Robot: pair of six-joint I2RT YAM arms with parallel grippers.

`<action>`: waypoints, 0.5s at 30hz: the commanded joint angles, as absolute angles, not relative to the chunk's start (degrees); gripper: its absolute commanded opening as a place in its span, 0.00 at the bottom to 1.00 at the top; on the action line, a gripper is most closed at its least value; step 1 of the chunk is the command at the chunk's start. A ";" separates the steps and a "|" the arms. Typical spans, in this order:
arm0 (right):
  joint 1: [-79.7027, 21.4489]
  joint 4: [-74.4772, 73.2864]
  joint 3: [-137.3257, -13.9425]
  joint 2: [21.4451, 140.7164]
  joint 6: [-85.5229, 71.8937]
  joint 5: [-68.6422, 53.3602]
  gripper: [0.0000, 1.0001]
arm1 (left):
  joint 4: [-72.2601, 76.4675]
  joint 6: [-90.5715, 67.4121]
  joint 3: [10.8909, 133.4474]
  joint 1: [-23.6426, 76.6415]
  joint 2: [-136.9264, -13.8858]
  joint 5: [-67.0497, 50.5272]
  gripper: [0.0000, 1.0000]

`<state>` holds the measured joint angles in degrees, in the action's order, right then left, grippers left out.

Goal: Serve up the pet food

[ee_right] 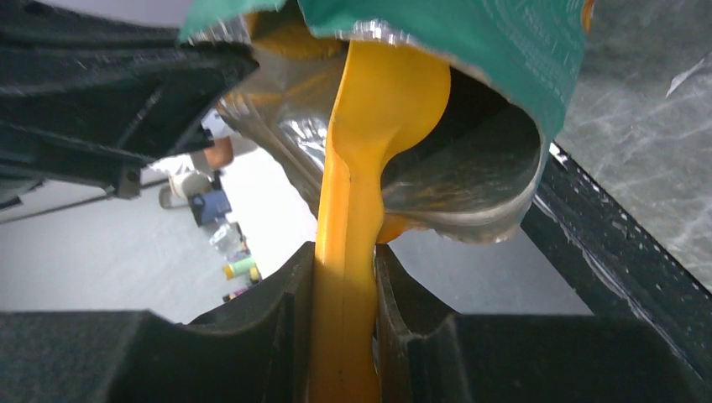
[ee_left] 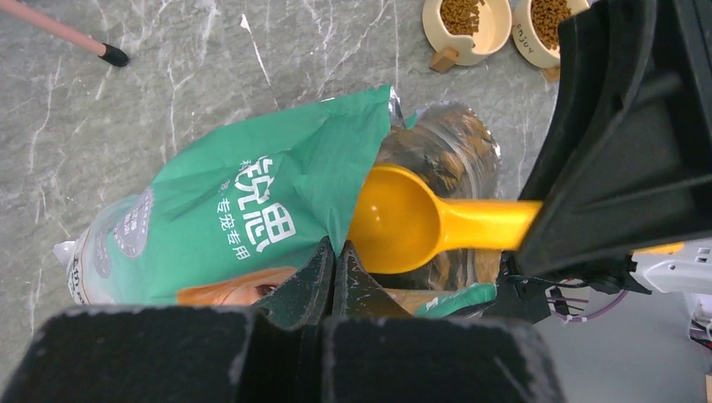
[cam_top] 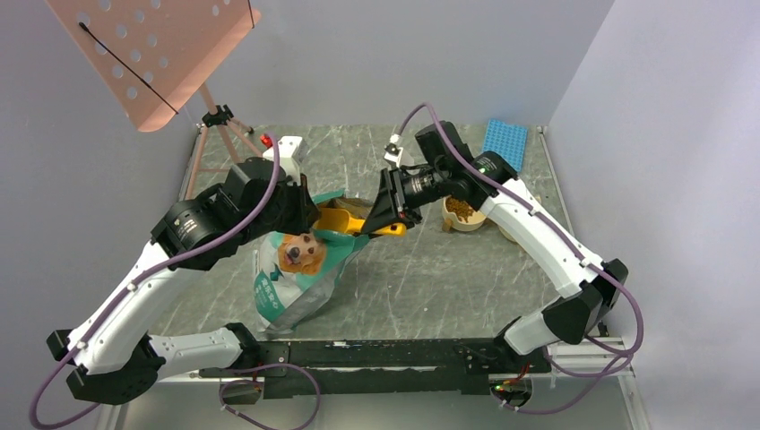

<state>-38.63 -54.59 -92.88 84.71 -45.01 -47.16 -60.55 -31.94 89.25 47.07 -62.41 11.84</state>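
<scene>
Left arm: your left arm (cam_top: 161, 269) climbs from its base at the near-left corner, bends at the elbow and reaches right, with its wrist at the top of the bag (cam_top: 291, 287).
Left fingers: your left fingers (ee_left: 323, 264) are pressed tight together on the near lip of the bag's mouth. Green film shows on either side of them.
Bag: green and silver with a dog picture, it slumps on the worktop (ee_left: 168, 84) between your two arms, mouth open toward the right arm.
Pet food: the pet food (ee_left: 470, 138) shows as brown kibble through the shiny lining inside the bag. It lies just beyond the scoop's hollow and apart from your left fingertips. More kibble fills two cream bowls (ee_left: 437, 38) at the far right, well apart from both sets of fingers.
Scoop: the yellow scoop (ee_left: 403, 222) has its hollow inside the bag mouth, bare of kibble, and its handle runs out to the right.
Right fingers: your right fingers (ee_right: 395, 290) are set narrow and clamp the scoop's handle, one on each side.
Right arm: your right arm (cam_top: 538, 233) rises from the near-right base with its elbow out to the right. Its forearm comes back left, and the wrist points at the bag mouth.
Left wrist view only: the kibble in the bag and both filled bowls.
Right wrist view only: the grip on the handle up close, with the scoop's underside against the silver lining.
Top view only: both arms whole, and one bowl half hidden behind the right forearm.
</scene>
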 commanded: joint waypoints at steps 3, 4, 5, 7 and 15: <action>-33.25 -44.20 -91.90 82.90 -51.36 -40.68 0.02 | -60.49 -31.33 89.15 47.14 -60.14 10.42 0.00; -32.27 -45.03 -92.01 82.54 -50.64 -39.04 0.02 | -60.75 -31.23 89.35 47.15 -60.12 10.67 0.00; -31.38 -45.59 -91.98 82.07 -50.17 -38.12 0.02 | -60.93 -31.24 89.45 47.11 -60.12 10.90 0.00; -30.30 -45.13 -91.25 80.82 -50.12 -36.82 0.02 | -60.94 -31.28 89.56 47.11 -60.05 11.10 0.00; -30.73 -34.87 -82.77 74.29 -53.61 -30.47 0.00 | -61.00 -30.91 89.78 47.14 -60.28 10.56 0.00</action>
